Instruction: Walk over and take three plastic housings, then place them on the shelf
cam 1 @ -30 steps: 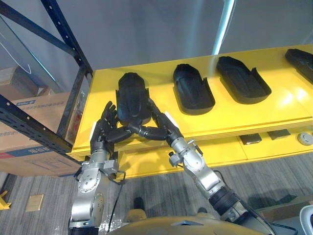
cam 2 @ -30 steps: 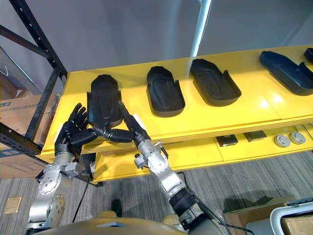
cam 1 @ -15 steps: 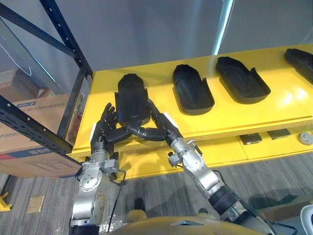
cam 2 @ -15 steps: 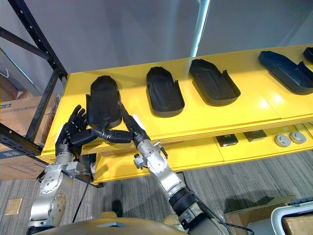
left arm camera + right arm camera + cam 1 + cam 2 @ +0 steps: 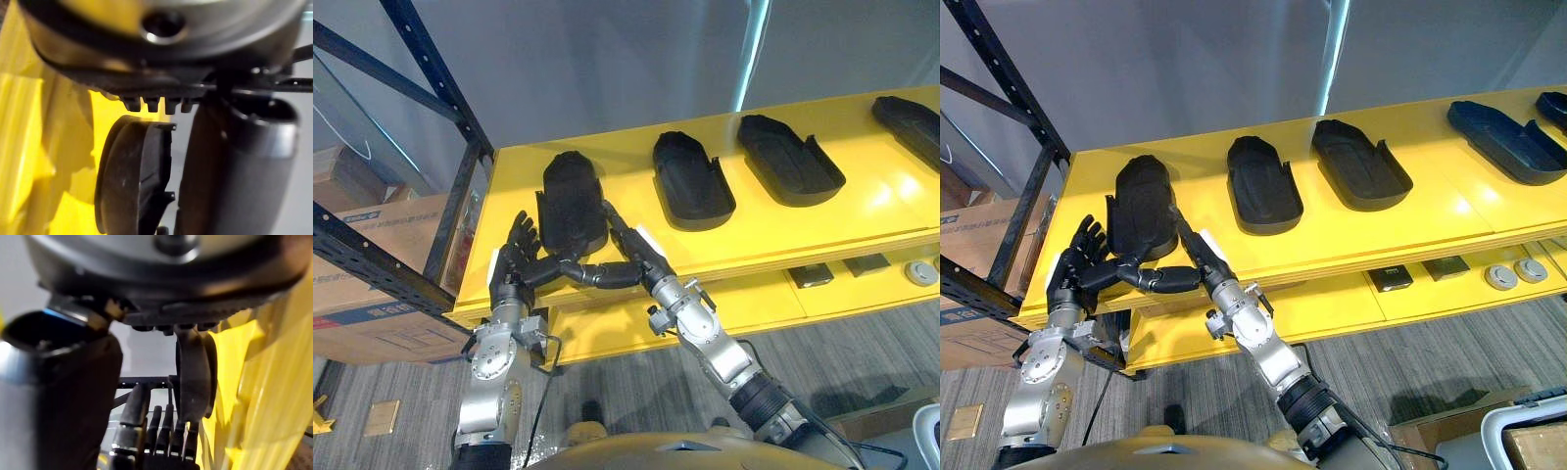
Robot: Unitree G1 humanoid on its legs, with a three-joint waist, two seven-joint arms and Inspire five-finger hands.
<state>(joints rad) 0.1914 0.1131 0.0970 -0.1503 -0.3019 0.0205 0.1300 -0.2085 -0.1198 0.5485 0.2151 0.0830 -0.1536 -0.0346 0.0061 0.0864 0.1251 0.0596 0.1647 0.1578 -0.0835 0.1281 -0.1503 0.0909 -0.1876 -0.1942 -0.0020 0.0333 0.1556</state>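
- My left fingers [image 5: 522, 233] are straight and slightly spread, pointing up just beside the left edge of the black plastic housing [image 5: 571, 201]. I cannot tell whether they touch it.
- My right fingers [image 5: 615, 220] are straight and close together, laid along the housing's right edge.
- Both thumbs reach inward and meet tip to tip just in front of the housing's near end, above the front edge of the yellow shelf [image 5: 881, 206].
- My left hand [image 5: 512, 269] and right hand [image 5: 644, 259] flank the housing with open palms and clamp nothing.
- The housing lies hollow side up near the shelf's left end, lengthwise from front to back. My right wrist view shows it edge-on [image 5: 195, 377].
- Since a second ago the whole view has shifted a little. The housing has kept its place, and my thumbs sit slightly farther back from its near end.
- Two more black housings [image 5: 693, 181] [image 5: 790, 160] lie hollow side up to its right, well apart from my hands.
- A black rack upright [image 5: 440, 88] and a cardboard box [image 5: 372, 245] stand past the shelf's left end.
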